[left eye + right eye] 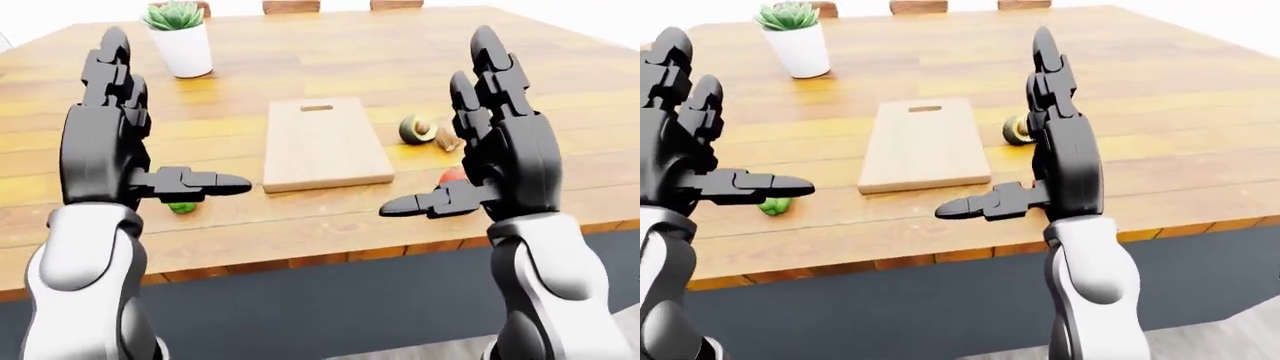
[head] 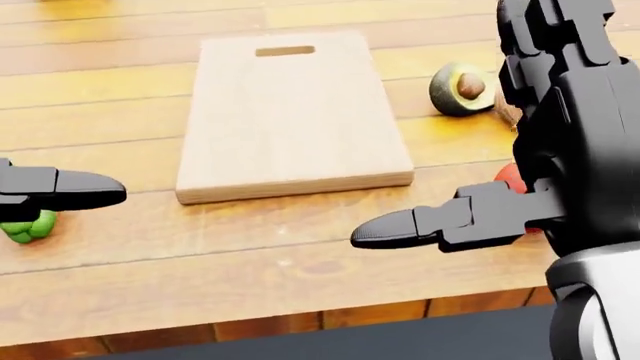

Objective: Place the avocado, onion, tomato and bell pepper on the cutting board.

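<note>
The wooden cutting board [image 2: 290, 112] lies bare on the wooden table. The halved avocado [image 2: 462, 88] and the brown onion [image 1: 447, 139] lie to its right, touching or nearly so. The red tomato [image 1: 452, 176] sits below them, mostly hidden behind my right hand. The green bell pepper [image 1: 181, 207] lies left of the board, partly behind my left thumb. My left hand [image 1: 140, 150] and right hand [image 1: 470, 161] are both raised above the table's near edge, fingers spread upward, thumbs pointing inward, holding nothing.
A white pot with a green succulent [image 1: 183, 41] stands at the upper left of the table. Chair backs [image 1: 290, 6] show beyond the table's top edge. The table's near edge [image 1: 300, 259] runs under my hands, with dark floor below.
</note>
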Motion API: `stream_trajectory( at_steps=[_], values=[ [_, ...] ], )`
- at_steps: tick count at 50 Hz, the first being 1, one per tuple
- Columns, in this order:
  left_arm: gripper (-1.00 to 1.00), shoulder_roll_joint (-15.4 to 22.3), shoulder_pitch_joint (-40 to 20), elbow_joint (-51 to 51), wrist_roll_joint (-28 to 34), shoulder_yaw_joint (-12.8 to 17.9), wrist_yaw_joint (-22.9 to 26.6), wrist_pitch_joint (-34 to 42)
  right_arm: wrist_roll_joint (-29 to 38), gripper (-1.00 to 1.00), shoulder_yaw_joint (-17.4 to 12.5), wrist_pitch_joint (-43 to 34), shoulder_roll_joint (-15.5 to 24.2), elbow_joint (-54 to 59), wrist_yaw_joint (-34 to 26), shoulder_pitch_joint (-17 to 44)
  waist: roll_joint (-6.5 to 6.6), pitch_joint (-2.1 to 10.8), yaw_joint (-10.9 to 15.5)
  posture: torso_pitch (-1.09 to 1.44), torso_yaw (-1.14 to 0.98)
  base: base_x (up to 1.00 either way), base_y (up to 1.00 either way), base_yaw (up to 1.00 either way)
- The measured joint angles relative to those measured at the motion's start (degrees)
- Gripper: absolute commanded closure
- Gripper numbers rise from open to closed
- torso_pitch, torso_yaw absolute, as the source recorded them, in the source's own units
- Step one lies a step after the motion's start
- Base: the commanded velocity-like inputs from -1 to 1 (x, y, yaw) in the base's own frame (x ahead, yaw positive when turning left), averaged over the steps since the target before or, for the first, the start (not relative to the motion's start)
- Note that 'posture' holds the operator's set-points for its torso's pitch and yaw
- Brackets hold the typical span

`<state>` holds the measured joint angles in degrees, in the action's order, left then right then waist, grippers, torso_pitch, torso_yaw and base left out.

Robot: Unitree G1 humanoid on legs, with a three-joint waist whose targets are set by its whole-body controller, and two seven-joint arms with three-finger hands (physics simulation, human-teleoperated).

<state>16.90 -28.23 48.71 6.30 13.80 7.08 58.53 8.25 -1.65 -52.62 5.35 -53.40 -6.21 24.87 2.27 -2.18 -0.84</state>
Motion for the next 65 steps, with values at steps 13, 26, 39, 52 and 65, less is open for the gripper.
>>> stream_trajectory(
  at_steps=[13, 26, 39, 52, 65],
  values=[
    [-1.0, 0.4, -1.2, 0.2, 0.8, -0.5, 0.4, 2.1, -1.5, -1.0, -0.7, 0.4, 0.2, -1.4, -0.2, -1.7, -1.91, 0.48, 1.6, 0.0, 0.0, 0.04, 0.0, 0.0],
    [-1.0, -0.4, -0.7, -0.5, 1.0, -1.6, 1.0, 1.4, -1.3, -1.0, -1.3, 1.0, 0.6, -0.9, 0.4, -2.3, -2.37, -1.01, 0.5, 0.0, 0.0, 0.06, 0.0, 0.0],
    [-1.0, -0.8, 0.6, -1.0, 1.5, -0.6, 0.8, 1.1, -0.5, -1.0, 0.1, -0.2, 0.4, -0.3, 0.1, -1.7, -2.91, -0.1, 0.7, 0.0, 0.0, 0.0, 0.0, 0.0],
    [-1.0, -0.6, 0.2, -1.1, 0.1, -0.7, 0.4, 0.2, 2.6, -1.0, 0.8, -2.2, 0.9, -0.5, -1.3, 1.0, -2.16, 0.21, 0.9, 0.0, 0.0, 0.01, 0.0, 0.0],
    [-1.0, -0.2, 0.5, -0.7, 0.4, 0.1, 0.1, -0.7, 2.3, -1.0, 0.3, -1.1, -0.3, -1.2, -1.6, 0.1, -0.88, 0.22, 0.5, 0.0, 0.0, 0.12, 0.0, 0.0]
  ],
)
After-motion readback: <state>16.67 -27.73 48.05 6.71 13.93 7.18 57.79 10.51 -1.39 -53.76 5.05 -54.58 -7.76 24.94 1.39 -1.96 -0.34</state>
